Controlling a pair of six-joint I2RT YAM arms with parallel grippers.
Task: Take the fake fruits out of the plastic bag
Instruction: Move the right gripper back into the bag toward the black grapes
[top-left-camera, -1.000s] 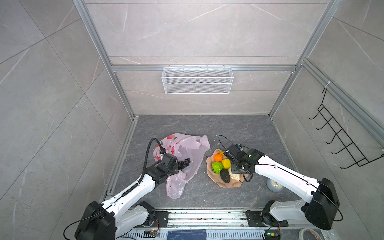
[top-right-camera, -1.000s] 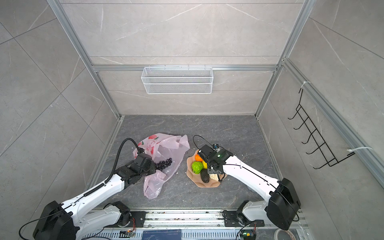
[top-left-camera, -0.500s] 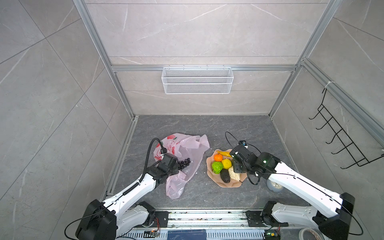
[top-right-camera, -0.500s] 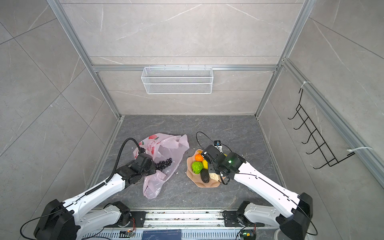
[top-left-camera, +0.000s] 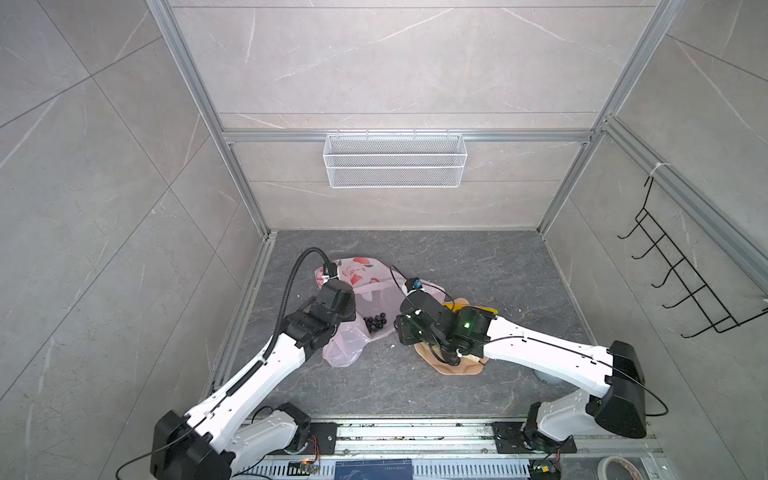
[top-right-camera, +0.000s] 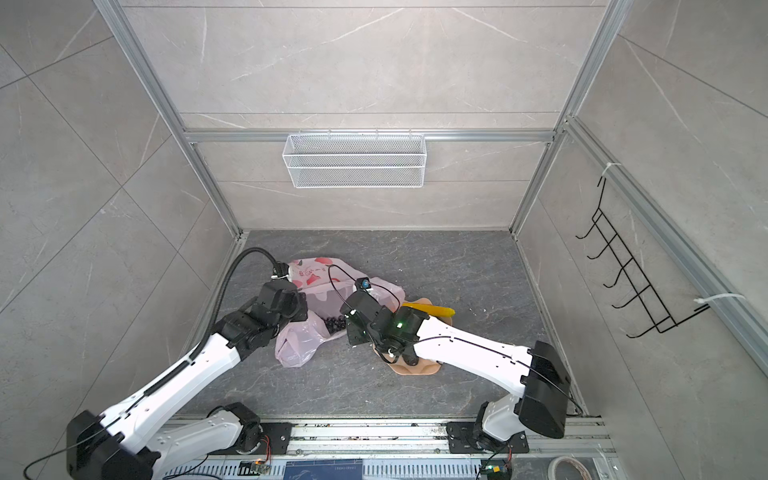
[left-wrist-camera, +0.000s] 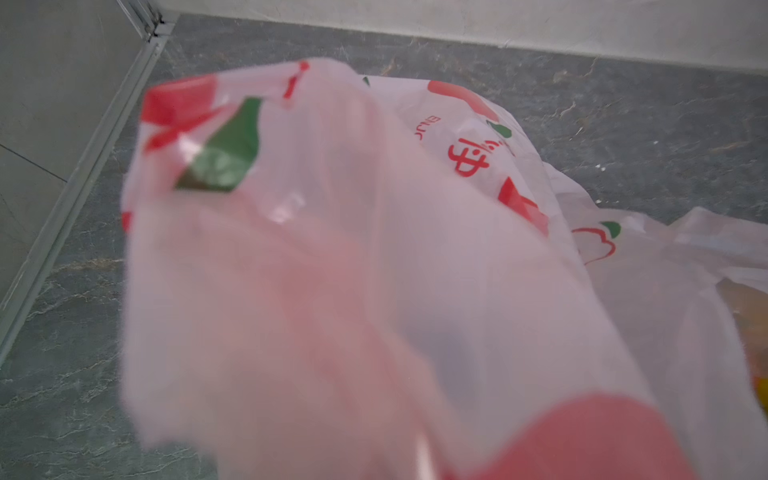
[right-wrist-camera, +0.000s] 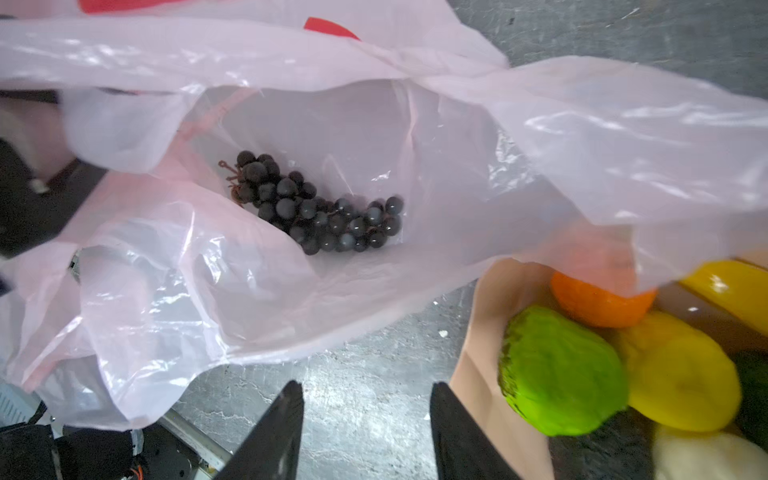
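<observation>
Veiling orange (right-wrist-camera: 598, 309), plastic bag (right-wrist-camera: 582, 145), banana (right-wrist-camera: 733, 291) cut off

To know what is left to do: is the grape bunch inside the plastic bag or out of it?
Inside. The grape bunch lies in the open plastic bag, pink film on every side of it.

A white wire basket (top-left-camera: 395, 160) hangs on the back wall, a black hook rack (top-left-camera: 681, 266) on the right wall; a peach plate (top-left-camera: 454, 368) lies on the grey tabletop (top-left-camera: 478, 266)
</observation>
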